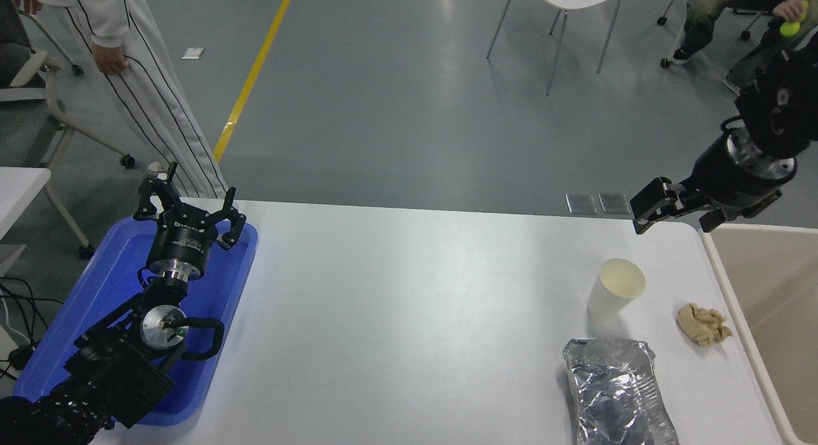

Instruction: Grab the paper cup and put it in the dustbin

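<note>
Where fingers [652,205] gape, paper cup [615,288] below.

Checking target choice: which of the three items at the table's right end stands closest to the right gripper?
The upright white paper cup; the tan paper wad and foil tray lie farther from the right gripper.

Open tabletop [409,304] beside paper cup [615,289]
</note>
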Available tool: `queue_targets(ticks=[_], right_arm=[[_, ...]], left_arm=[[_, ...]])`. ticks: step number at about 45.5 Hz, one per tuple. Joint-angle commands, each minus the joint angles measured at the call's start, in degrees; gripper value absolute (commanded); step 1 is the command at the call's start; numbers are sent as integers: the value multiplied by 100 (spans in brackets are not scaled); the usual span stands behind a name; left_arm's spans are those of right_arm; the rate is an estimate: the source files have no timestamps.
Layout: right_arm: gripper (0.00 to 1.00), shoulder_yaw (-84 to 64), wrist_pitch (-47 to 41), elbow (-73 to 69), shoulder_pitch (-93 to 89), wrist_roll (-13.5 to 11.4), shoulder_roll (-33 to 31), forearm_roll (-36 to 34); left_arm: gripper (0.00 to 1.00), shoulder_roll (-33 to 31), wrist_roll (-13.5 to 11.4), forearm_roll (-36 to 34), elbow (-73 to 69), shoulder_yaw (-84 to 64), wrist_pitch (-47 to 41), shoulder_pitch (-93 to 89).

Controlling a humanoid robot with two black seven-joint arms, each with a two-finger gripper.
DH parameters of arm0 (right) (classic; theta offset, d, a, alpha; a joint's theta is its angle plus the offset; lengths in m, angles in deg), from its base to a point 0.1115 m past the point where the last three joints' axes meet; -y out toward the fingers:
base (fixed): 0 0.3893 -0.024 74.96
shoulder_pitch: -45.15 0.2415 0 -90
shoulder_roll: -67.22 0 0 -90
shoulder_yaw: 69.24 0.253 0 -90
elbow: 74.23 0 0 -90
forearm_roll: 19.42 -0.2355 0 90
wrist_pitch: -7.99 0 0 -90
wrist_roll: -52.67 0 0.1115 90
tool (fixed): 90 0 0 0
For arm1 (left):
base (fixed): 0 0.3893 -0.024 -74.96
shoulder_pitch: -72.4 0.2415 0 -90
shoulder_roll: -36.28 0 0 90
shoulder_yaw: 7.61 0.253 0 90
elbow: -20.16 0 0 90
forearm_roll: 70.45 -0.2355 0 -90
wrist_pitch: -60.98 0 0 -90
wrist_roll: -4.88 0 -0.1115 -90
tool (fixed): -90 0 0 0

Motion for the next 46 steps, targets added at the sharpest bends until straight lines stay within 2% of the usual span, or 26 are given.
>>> queue_targets(ticks=[1, 14, 38, 46], right_arm=[[100, 102, 926, 1, -649, 0, 1, 3], [100, 436, 1612, 360, -1493, 0, -8, 3], [99, 858, 1674, 2013, -3005, -70, 45, -32], [99, 973, 1682, 2540, -3418, -79, 107, -454]], left_arm=[[100, 1, 0, 0, -2, -3, 0, 1], [100, 1, 0, 0, -2, -3, 0, 1], [100, 0, 0, 0, -2, -3, 0, -7], [100, 1, 0, 0, -2, 6, 0, -7]])
